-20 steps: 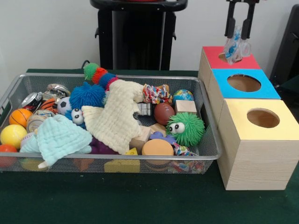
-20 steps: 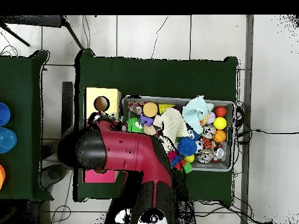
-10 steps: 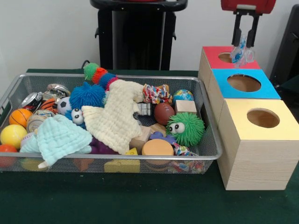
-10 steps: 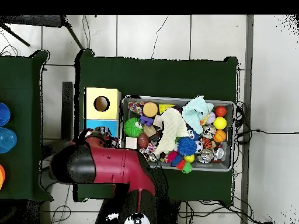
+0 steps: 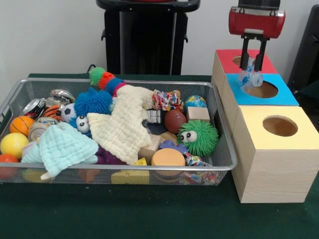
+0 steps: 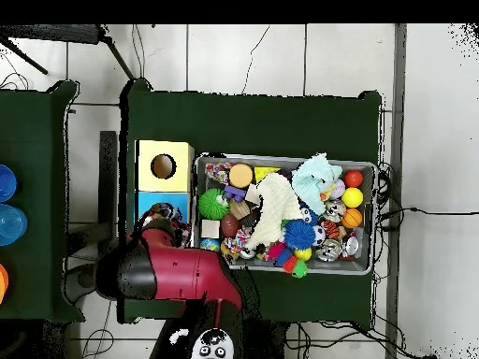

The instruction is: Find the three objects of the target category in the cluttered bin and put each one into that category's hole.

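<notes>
Gripper [image 5: 251, 63] fingers were clamped on a small water bottle [image 5: 250, 77], crinkled clear plastic with a blue-and-white label. Bottle hung below the fingertips, tilted, over the far edge of the blue-topped box's hole [image 5: 261, 89], just in front of the red-topped box [image 5: 247, 61]. Red box's hole [image 5: 240, 60] was partly hidden behind the fingers. Arm came down, red wrist housing [image 5: 256, 22] above, fingers vertical. Overhead, the arm [image 6: 173, 271] covered the red box. Wire-mesh bin [image 5: 220, 130] sat beside the boxes, full of toys and cloths.
</notes>
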Robot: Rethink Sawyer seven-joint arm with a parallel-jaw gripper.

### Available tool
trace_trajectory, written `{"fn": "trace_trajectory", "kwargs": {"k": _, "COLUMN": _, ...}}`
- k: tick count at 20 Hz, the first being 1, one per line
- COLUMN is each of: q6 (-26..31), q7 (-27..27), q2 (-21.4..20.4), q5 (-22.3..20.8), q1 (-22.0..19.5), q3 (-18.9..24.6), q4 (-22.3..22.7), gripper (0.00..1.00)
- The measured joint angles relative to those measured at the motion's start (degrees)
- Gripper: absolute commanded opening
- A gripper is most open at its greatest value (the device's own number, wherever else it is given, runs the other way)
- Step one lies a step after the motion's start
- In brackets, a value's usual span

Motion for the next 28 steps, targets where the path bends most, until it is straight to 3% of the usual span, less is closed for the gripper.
{"fn": "trace_trajectory", "kwargs": {"k": 16, "q6": -2.0, "q7": 0.8, "q2": 2.88, "q5": 8.61, "q1": 5.39, "q3": -0.53, "q4": -0.16, "gripper": 0.0}}
{"fn": "trace_trajectory", "kwargs": {"k": 17, "q6": -1.99, "q7": 0.84, "q2": 2.98, "q5": 8.89, "q1": 5.49, "q3": -0.68, "q4": -0.17, "gripper": 1.0}}
{"fn": "trace_trajectory", "kwargs": {"k": 28, "q6": -0.75, "q7": 1.48, "q2": 5.34, "q5": 10.34, "q1": 12.54, "q3": -7.63, "q4": -0.41, "gripper": 1.0}}
